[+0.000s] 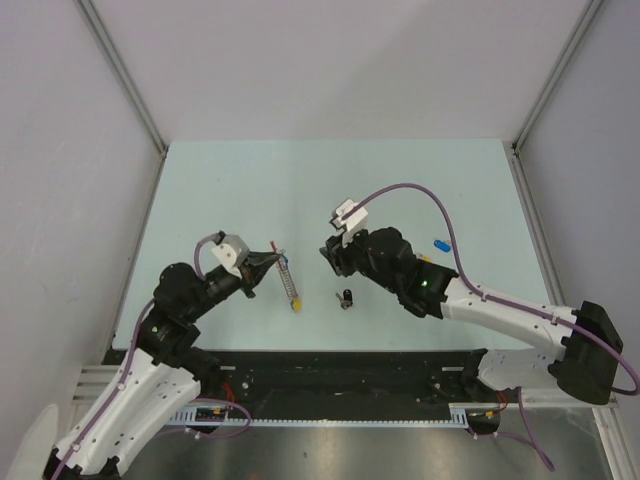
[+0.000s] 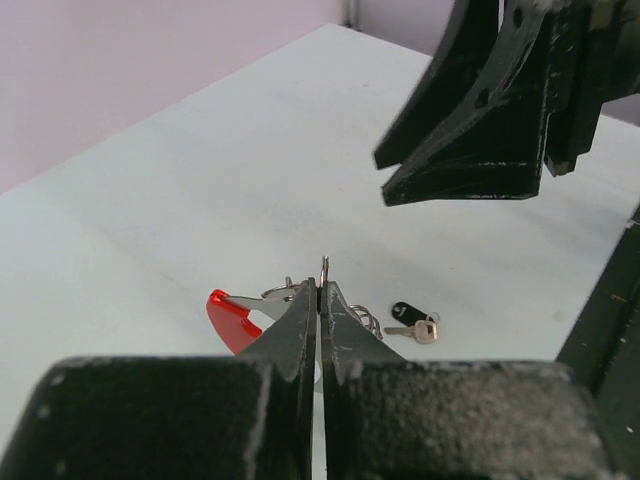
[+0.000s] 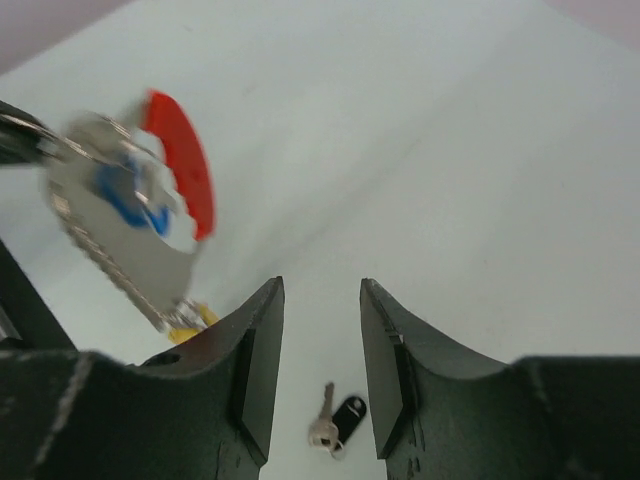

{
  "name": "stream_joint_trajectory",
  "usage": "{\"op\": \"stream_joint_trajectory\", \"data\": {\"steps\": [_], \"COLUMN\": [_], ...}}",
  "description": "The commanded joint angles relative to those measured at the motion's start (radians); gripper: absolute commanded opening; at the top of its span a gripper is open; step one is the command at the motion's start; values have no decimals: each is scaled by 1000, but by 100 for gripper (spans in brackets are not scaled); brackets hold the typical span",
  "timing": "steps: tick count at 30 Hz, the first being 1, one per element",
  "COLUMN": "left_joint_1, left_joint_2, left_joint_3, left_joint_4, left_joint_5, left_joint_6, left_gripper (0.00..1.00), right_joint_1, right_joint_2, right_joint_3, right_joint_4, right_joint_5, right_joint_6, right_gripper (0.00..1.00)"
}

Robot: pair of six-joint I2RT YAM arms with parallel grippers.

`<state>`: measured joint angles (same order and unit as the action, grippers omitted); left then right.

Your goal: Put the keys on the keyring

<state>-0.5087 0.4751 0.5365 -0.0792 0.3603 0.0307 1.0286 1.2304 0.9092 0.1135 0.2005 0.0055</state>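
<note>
My left gripper (image 1: 271,259) is shut on the keyring (image 1: 288,278), a grey metal ring with a red curved section (image 2: 228,318), and holds it above the table. The ring shows blurred in the right wrist view (image 3: 130,225), with a yellow tag (image 3: 190,322) at its lower end. A silver key with a black tag (image 1: 344,297) lies on the table, below and between my right gripper's fingers in its wrist view (image 3: 338,425). A blue-tagged key (image 1: 438,243) lies further right. My right gripper (image 1: 330,254) is open and empty, just right of the ring.
The pale table (image 1: 250,180) is enclosed by grey walls with metal corner posts (image 1: 120,75). A black rail (image 1: 340,365) runs along the near edge by the arm bases. The right gripper's fingers (image 2: 470,130) hang close in front of the left wrist camera.
</note>
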Motion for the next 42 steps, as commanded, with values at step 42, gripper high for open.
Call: {"op": "stream_joint_trajectory", "data": {"steps": [42], "left_joint_1": [12], "left_joint_2": [-96], "left_joint_3": [20], "left_joint_4": [-50], "left_joint_5": [-227], "left_joint_6": [58], "left_gripper": [0], "right_joint_1": [-395], "right_joint_2": [379], "right_joint_3": [-224], "right_joint_4": [-64], "right_joint_5": [-770], "right_joint_6": [90], "right_gripper": [27]}}
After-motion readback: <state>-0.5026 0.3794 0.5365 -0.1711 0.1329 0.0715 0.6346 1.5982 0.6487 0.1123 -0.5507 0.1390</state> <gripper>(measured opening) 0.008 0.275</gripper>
